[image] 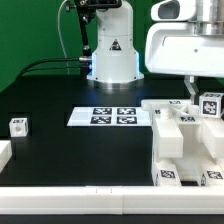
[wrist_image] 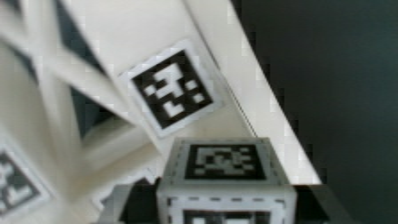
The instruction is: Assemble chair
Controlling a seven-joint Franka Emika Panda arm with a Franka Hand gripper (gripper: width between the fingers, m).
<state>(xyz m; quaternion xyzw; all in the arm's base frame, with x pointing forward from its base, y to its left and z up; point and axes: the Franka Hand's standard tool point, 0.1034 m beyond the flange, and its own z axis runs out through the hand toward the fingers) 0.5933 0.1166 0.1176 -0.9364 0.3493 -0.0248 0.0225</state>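
Several white chair parts (image: pixel 183 143) with square tags stand bunched on the exterior view's right side of the black table. My gripper (image: pixel 203 97) hangs just above them. In the wrist view my gripper (wrist_image: pixel 221 207) is shut on a small white tagged block (wrist_image: pixel 221 165), with a dark finger on each side of it (wrist_image: pixel 135 203). The block also shows in the exterior view (image: pixel 211 105). Under it lies a white chair slab with a large tag (wrist_image: pixel 173 86). Another small tagged block (image: pixel 18 125) sits alone at the exterior view's left.
The marker board (image: pixel 110 116) lies flat at the table's middle. The robot base (image: pixel 110 55) stands behind it. A white piece (image: pixel 4 153) sits at the far-left edge. A white rail (image: pixel 70 196) runs along the table's front edge.
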